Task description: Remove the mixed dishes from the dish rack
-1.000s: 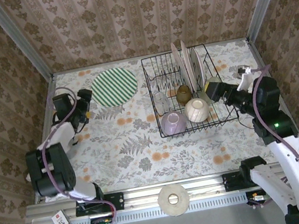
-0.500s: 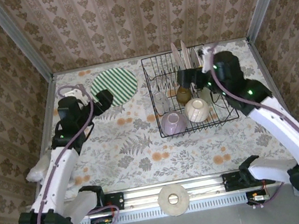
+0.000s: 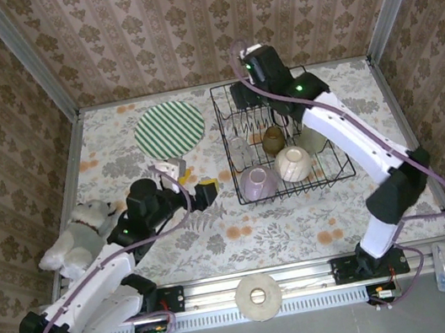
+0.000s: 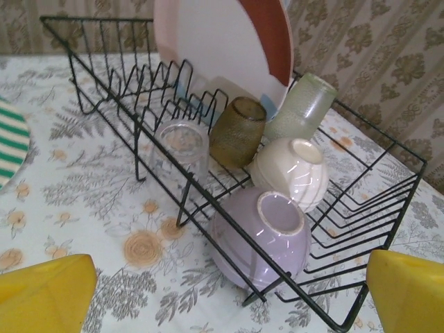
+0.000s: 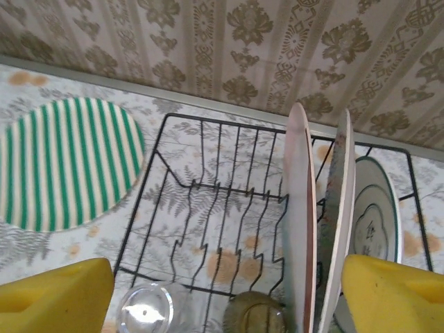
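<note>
Right claw [image 5: 222, 298]: jaws spread wide, nothing held, hanging above the far end of the black wire dish rack [image 5: 208, 201]. An upright pink-and-red round plate [image 5: 300, 222] stands at its 3 o'clock.

Left claw [image 4: 225, 295]: wide open and empty, well above the floral worktop [image 3: 218, 244], at 9 o'clock of the lilac bowl [image 4: 267, 236] in the rack's near corner.

Green-striped round plate [image 3: 169, 129]: flat on the worktop, 9 o'clock of the rack.

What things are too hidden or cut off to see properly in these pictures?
- Upright plates: in the top view, the right arm mostly covers them.
- Amber cup and clear glass: in the right wrist view, the bottom edge cuts them off.
- Pink-and-red plate: in the left wrist view, the upper edge cuts off its top.
</note>
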`<state>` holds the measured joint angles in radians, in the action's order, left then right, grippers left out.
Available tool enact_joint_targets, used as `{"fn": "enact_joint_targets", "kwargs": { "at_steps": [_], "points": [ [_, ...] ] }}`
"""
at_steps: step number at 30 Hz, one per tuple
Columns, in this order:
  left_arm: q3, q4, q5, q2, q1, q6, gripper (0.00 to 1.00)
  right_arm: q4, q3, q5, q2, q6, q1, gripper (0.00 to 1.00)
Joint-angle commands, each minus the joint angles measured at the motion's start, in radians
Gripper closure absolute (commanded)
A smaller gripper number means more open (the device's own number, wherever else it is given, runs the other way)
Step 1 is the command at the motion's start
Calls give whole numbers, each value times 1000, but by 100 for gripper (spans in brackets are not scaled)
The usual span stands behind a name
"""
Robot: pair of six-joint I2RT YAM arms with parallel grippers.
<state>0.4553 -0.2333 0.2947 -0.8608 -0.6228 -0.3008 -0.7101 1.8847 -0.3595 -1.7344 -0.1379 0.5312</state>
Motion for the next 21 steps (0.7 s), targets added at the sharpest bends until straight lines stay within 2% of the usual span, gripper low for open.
{"fn": "enact_joint_targets", "kwargs": {
  "at_steps": [1,4,12,21],
  "points": [
    [-63,-224,27,25,-12,52,0,-133,132,-89,-97,59,-3,17],
    [-136,-373,22,28,-14,43,0,-196,230,-69,-177,55,-22,19],
    [-270,-641,27,9,-18,54,0,-356,474,-68,-345,37,-61,25],
    [-279,-677,79,3,-55,54,0,-408,560,-64,-420,44,-85,29]
  ]
}}
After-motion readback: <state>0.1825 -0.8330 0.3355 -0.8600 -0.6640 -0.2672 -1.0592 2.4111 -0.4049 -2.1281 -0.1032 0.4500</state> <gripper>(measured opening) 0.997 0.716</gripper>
